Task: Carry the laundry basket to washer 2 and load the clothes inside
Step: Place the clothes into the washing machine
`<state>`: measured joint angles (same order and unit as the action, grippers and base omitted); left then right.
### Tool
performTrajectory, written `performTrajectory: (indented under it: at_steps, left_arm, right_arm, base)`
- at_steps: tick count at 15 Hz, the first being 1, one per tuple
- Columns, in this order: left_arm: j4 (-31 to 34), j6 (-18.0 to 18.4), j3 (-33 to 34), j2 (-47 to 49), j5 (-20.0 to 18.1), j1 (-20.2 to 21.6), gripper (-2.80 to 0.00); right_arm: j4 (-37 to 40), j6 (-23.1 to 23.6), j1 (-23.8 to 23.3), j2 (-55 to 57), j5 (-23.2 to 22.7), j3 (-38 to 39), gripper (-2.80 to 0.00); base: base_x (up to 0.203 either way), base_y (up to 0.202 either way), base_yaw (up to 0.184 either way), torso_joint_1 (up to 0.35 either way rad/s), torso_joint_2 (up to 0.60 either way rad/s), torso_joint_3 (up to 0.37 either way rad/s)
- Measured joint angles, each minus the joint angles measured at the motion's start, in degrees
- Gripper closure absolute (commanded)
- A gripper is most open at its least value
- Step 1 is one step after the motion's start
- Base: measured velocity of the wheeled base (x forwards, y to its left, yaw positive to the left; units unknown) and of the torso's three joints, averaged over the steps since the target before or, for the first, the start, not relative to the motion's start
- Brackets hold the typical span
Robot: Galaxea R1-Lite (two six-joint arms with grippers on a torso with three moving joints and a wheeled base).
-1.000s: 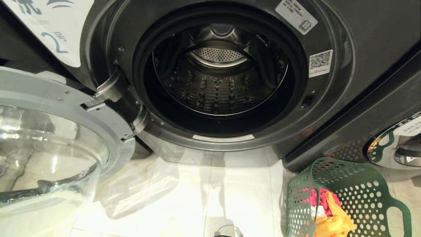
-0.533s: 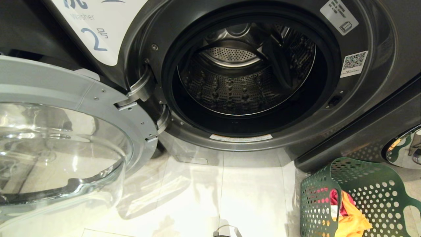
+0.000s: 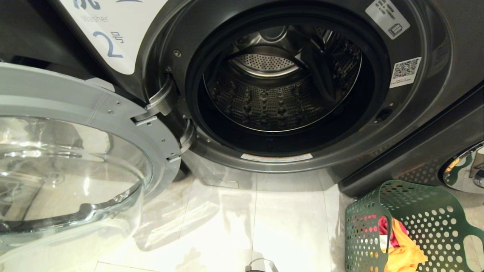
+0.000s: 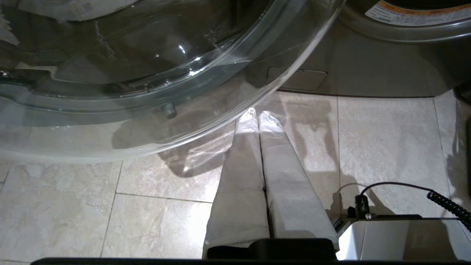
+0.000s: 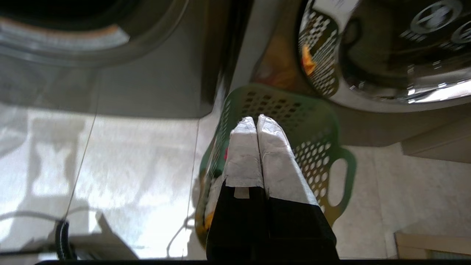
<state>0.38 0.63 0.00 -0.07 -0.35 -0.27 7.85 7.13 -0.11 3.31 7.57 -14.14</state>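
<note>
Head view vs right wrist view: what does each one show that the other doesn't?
Head view only: washer 2's bare drum, the "2" label, and its open glass door swung left. Neither arm is visible.

Right wrist view only: the right gripper, shut and empty, over the laundry basket.

Both: the basket on the floor right of the washer, clothes in it, and the neighbouring machine's chrome door.
</note>
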Motion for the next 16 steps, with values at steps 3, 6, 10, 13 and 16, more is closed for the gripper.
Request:
performTrajectory:
  at_steps: [3,6,10,13,16]
  left_arm:
    - [-0.02,-0.28,0.00,0.00,0.01,0.00,0.00]
    - [-0.07,-0.29,0.00,0.00,0.01,0.00,0.00]
    - [-0.05,-0.28,0.00,0.00,0.02,0.00,0.00]
    - [-0.07,-0.30,0.00,0.00,0.02,0.00,0.00]
    - [-0.07,-0.28,0.00,0.00,0.00,0.00,0.00]
  right_arm:
    - [0.32,-5.90,-0.10,13.27,5.75,-12.06,0.00]
    - [2.35,-20.10,-0.33,28.96,12.41,-19.30,0.00]
    - [4.18,-28.92,-0.60,38.18,15.71,-14.84,0.00]
    - [4.12,-29.73,-0.66,41.74,15.30,-8.78,0.00]
    - [4.28,-29.95,-1.01,44.13,15.21,-6.59,0.00]
  base:
    - [0.000,0.000,0.000,0.000,0.00,0.000]
    - [0.000,0.000,0.000,0.000,0.00,0.000]
    - [0.000,0.000,0.000,0.000,0.00,0.000]
    - [0.000,0.000,0.000,0.000,0.00,0.000]
    - [0.000,0.000,0.000,0.000,0.00,0.000]
